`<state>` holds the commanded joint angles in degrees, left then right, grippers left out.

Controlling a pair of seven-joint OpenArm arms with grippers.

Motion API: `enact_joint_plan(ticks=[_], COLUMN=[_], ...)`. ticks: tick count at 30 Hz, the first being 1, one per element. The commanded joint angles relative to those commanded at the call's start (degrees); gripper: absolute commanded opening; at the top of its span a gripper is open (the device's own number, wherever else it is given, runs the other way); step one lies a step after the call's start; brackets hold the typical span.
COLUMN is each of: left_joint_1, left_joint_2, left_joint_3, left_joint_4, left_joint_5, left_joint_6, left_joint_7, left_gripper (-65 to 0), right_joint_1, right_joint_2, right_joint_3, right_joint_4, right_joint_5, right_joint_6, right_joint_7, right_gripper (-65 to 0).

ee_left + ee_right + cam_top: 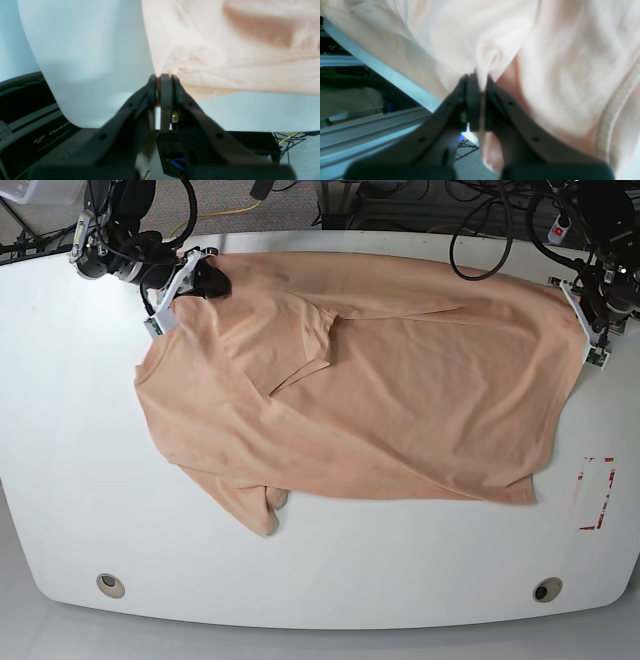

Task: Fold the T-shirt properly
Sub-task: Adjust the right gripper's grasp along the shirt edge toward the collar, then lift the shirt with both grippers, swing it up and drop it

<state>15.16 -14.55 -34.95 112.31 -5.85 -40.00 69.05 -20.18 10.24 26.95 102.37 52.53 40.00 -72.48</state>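
Peach T-shirt [380, 400] spread rumpled across white bench [60, 480], far edge pinched at both corners: left gripper [165, 85] fingers clamped on thin hem, right gripper [477, 87] fingers clamped on bunched cloth. Likely risks: hem slipping free under uneven pull, creases folding in.

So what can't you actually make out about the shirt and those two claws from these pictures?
- Collar: hidden in all views under folds of the T-shirt.
- Left gripper: the base view shows only its arm at the cloth's edge, so the shut pinch on the shirt shows only in the left wrist view.
- Right gripper: shut on cloth, but the blurred right wrist view hides which part it holds.
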Motion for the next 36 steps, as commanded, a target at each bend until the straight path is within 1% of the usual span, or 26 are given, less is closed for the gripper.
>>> enact_joint_plan(ticks=[3, 7, 8, 9, 12, 14, 16, 18, 20, 23, 25, 26, 29, 32, 34, 36], left_joint_1=[-1.67, -5.27, -6.59, -8.53, -12.75, -15.82, -17.85, -19.87, -22.95, -26.11, -28.04, -28.92, -31.3, -34.99, -37.1, -39.91], left_joint_2=[0.0, 0.18, 0.26, 0.26, 0.35, 2.02, 3.08, 3.43, 4.92, 6.68, 8.09, 8.7, 10.37, 11.69, 12.13, 11.96], left_joint_3=[0.0, 0.35, 1.05, 2.99, 8.35, 10.64, 11.25, 11.52, 12.92, 14.33, 15.03, 15.12, 15.12, 15.12, 14.95, 14.77], left_joint_4=[0.35, 0.53, 0.53, 0.44, 0.44, 0.26, 0.26, 0.09, 0.09, 0.09, 0.09, 0.09, 0.09, 0.0, 0.0, 0.09], left_joint_5=[-0.26, -0.26, 0.18, 0.62, 3.78, 4.48, 4.48, 4.48, 4.57, 4.48, 4.48, 4.48, 4.48, 4.48, 4.48, 4.48], left_joint_6=[0.0, 0.0, 0.0, 0.0, 0.0, 0.0, 0.0, 0.0, 0.0, 0.0, 0.0, 0.0, 0.0, 0.04, 1.27, 1.63], left_joint_7=[0.0, 0.0, 0.0, 0.0, 0.0, 0.0, 0.0, 0.0, 0.0, -0.09, -1.14, -2.37, -5.54, -6.07, -6.07, -6.07], left_gripper=[-64.6, -64.6, -64.6, -64.6, -64.6, -64.6, -64.6, -64.6, -64.6, -64.6, -64.6, -64.6, -64.6, -64.6, -64.6, -64.4], right_joint_1=[0.0, 1.41, 2.29, 3.25, 7.3, 10.37, 13.8, 17.85, 23.21, 30.59, 34.81, 37.19, 43.25, 49.23, 52.4, 56.7], right_joint_2=[0.35, 0.44, 0.7, 1.67, 3.25, 3.43, 3.52, 3.16, 3.16, 3.08, 3.08, 3.08, 3.34, 3.6, 3.69, 3.69], right_joint_3=[0.09, 4.22, 5.01, 5.71, 6.07, 5.98, 5.8, 5.71, 5.63, 5.54, 5.45, 5.1, 1.76, -1.05, -2.99, -5.63], right_joint_4=[2.9, 6.51, 6.68, 6.68, 6.59, 6.59, 6.59, 6.59, 6.42, 3.43, 1.32, 0.09, -3.25, -7.3, -9.32, -11.16], right_joint_5=[-0.26, -0.35, -0.35, -0.35, -0.97, -4.92, -9.85, -15.56, -21.19, -27.6, -30.42, -32.09, -36.13, -39.65, -41.76, -43.87], right_joint_6=[0.0, 0.0, 0.0, 0.0, 0.0, 0.0, 0.0, 0.0, 0.0, 0.0, 0.0, 0.0, 0.0, 0.0, 0.0, 0.0], right_joint_7=[0.0, -0.35, -0.35, -0.35, 0.0, 0.09, 0.7, 1.23, 1.41, 2.73, 3.08, 3.16, 3.34, 5.36, 6.33, 6.59], right_gripper=[-65.0, -65.0, -65.0, -65.0, -65.0, -65.0, -65.0, -65.0, -65.0, -65.0, -65.0, -65.0, -65.0, -65.0, -65.0, -65.0])
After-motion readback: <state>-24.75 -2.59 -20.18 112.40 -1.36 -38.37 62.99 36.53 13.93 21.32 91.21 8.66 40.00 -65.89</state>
